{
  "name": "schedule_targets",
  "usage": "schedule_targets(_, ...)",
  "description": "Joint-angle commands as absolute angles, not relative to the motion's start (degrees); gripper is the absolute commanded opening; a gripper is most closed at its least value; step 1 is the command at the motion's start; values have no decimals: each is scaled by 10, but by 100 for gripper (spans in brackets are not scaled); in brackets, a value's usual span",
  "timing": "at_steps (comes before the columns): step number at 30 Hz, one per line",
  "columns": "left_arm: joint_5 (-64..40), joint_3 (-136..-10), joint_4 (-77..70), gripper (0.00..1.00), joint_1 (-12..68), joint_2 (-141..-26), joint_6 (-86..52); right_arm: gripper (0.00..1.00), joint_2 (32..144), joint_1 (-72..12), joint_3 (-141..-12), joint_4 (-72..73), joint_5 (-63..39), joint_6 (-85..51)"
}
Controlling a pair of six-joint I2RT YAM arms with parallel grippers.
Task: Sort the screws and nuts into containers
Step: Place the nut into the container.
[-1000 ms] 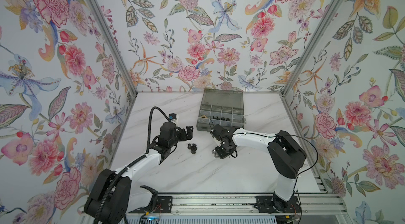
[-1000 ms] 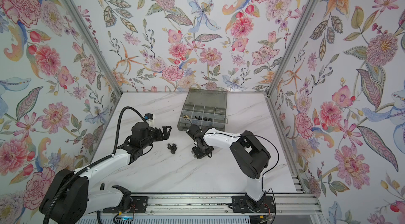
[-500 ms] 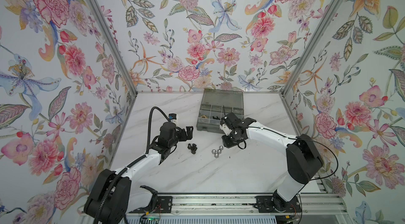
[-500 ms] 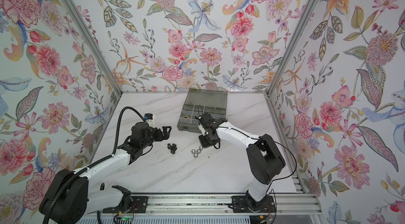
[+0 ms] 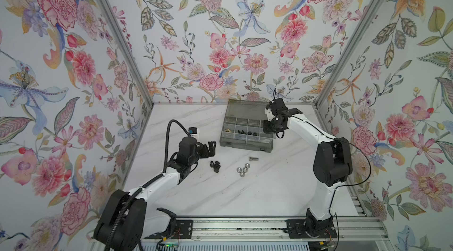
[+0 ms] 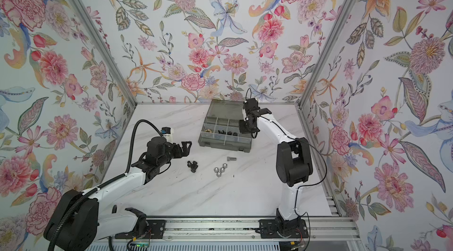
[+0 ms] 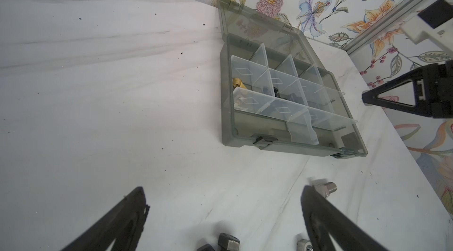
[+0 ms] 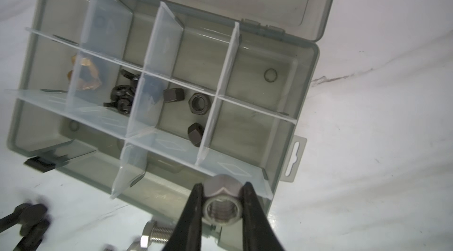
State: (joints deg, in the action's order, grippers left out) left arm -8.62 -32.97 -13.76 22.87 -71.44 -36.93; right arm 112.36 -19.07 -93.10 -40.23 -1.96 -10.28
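My right gripper is shut on a silver nut and hangs over the near right end of the grey organiser box, also seen from above. The containers hold black nuts, other black pieces and brass pieces. On the table in front of the box lie a silver bolt, a small cluster of silver nuts and black bolts. My left gripper stands open and empty just left of the black bolts.
The box's lid lies open toward the back wall. Floral walls close in the marble table on three sides. A metal rail runs along the front edge.
My right gripper has lifted from the table by the silver nuts and travelled back and right to the box, carrying one silver nut. The left arm has stayed still.
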Motion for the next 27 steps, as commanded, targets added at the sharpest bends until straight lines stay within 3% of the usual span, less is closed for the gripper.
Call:
schedule_targets(1,-82,-320,-139,99,226,-707,-373,14,1148,-191,-953,-414,6,-102)
schedule_targets(7,-82,-324,-139,99,227,-711,-371,18,1183,-191,-960,-414,20,-103)
schedule_targets(12,-83,-323,-140,99,226,-714,-371,44,1175,-192,-957,-414,29,-103)
schedule_targets(15,-85,-322,-143,99,226,-713,-372,52,1155,-191,-954,-414,28,-102)
schedule_targets(27,-82,-319,-143,99,226,-709,-373,61,977,-236,-832,-413,-27,-94)
